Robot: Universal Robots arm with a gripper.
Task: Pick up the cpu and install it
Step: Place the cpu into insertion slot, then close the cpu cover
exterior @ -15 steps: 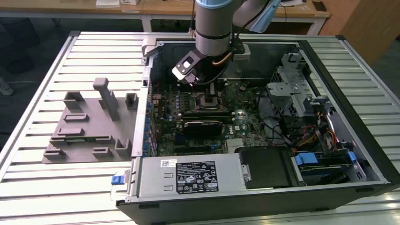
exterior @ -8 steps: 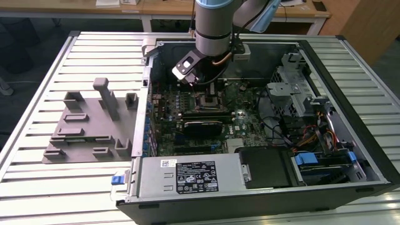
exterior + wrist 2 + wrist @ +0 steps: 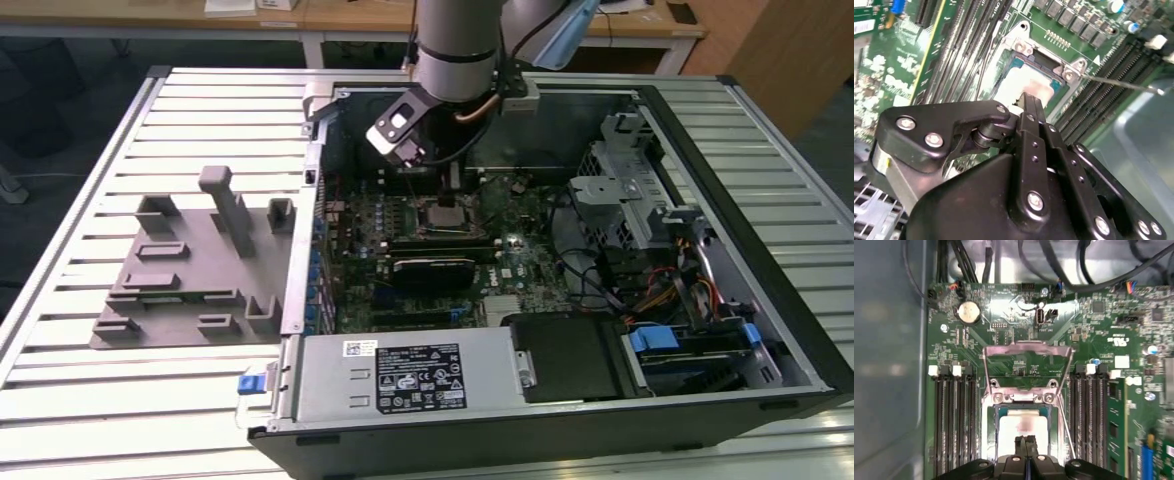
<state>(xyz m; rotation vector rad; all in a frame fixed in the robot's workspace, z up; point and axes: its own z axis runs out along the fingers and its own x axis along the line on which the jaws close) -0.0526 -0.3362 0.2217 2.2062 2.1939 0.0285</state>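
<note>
The cpu (image 3: pixel 1021 422), a small square chip with a pale silver top, lies flat in the motherboard socket (image 3: pixel 991 415) inside the open computer case (image 3: pixel 747 260). It also appears in the second wrist view as the cpu (image 3: pixel 1021 80) and in the exterior view as the cpu (image 3: pixel 445 213). My gripper (image 3: pixel 1026 441) hangs straight over the chip, its two black fingers pressed together with nothing between them. Their tips (image 3: pixel 1030 97) sit at or just above the chip's top; whether they touch it is unclear. The socket's metal load frame (image 3: pixel 1026 347) stands tipped up and open. In the exterior view the gripper (image 3: pixel 449 192) reaches down into the case.
Memory slots (image 3: pixel 954 415) flank the socket on both sides, and a thin socket lever (image 3: pixel 1119 84) sticks out beside it. A grey plastic fixture (image 3: pixel 187 270) stands on the slatted table (image 3: pixel 80 400) at the exterior view's left. The power supply (image 3: pixel 400 375) and drive cage (image 3: pixel 627 180) crowd the case.
</note>
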